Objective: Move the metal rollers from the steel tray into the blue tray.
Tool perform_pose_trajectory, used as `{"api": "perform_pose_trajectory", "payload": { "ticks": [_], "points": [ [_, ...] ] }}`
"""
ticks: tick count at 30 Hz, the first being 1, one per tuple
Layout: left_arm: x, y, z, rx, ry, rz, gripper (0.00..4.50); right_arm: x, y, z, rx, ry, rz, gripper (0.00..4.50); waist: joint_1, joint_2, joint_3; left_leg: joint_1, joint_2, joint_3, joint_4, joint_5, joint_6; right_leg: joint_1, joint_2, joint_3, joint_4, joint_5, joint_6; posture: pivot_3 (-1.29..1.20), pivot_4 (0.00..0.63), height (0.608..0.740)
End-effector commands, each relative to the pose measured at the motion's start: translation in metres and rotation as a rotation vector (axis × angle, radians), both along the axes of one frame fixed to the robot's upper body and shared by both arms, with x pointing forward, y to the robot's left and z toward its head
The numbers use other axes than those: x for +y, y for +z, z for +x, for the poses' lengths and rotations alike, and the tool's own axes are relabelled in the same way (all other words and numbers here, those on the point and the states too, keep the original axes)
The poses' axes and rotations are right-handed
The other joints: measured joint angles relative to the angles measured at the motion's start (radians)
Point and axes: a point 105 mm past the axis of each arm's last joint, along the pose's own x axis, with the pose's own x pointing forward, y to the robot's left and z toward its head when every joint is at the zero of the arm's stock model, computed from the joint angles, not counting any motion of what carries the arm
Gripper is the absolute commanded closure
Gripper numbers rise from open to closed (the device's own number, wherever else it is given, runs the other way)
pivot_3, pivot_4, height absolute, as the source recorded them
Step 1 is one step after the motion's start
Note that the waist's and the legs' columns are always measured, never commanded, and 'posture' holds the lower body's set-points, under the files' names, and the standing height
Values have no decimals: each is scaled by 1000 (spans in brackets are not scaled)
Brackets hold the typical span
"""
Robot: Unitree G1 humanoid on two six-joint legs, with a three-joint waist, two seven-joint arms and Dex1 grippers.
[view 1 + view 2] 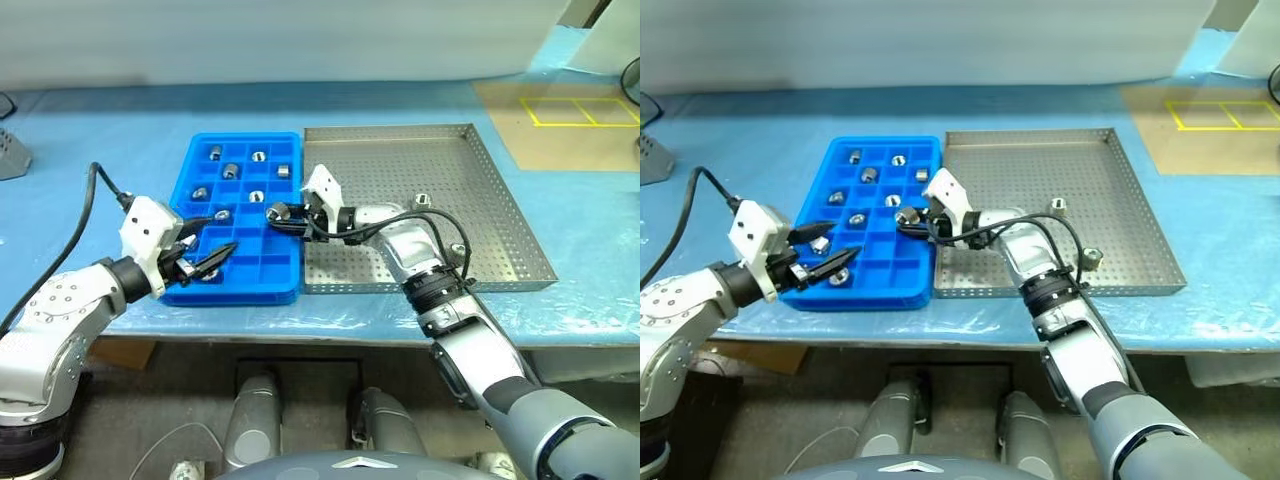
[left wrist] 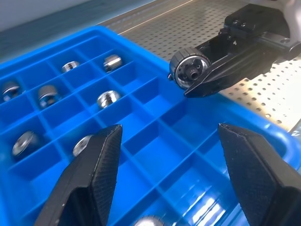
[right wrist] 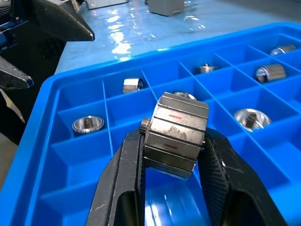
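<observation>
One steel tray [image 1: 500,200], perforated floor, low rim; two metal rollers [image 1: 422,200] lie loose on it, well apart. One blue tray [image 1: 285,275], gridded into square compartments, touching the steel tray's left side; I count about eight rollers in its cells, mostly in the half away from me, each alone in its compartment. One held roller [image 3: 178,134], short, silvery-grey, faceted, with a dark hollow centre, pinched in my right gripper [image 1: 277,213] above the blue tray's edge nearest the steel tray. My left gripper [image 1: 200,255] hangs over the blue tray's near corner, fingers spread, holding nothing.
</observation>
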Motion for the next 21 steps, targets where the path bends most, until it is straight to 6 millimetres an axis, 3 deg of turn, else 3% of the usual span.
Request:
{"api": "perform_pose_trajectory", "payload": {
  "ticks": [1,8,12,19,21],
  "points": [
    [15,18,-3,-69,63,22,1070,17,16,-2,-71,32,39,3357,10,0,0,0,0,0,0,0,0,0,0,0,0,0,0,344,150,740],
    [38,20,-5,-61,121,49,1070,36,21,-9,-62,53,97,3357,33,0,0,-1,0,0,-1,0,0,0,0,-1,-1,-1,0,340,150,740],
    [30,18,-1,-60,92,42,1070,34,12,-7,-65,27,65,3357,34,0,0,0,0,-1,-1,0,-1,0,0,0,0,-1,0,314,150,740],
    [16,17,8,-62,42,22,1070,24,-7,0,-47,-45,29,956,29,-1,0,1,0,0,-2,1,-2,-1,0,0,1,-1,0,282,150,740],
    [10,17,11,-60,15,19,1070,16,-1,8,-55,-87,45,693,26,-1,0,1,0,0,-2,1,-2,-1,0,0,1,-1,0,245,150,740]
  ]
}}
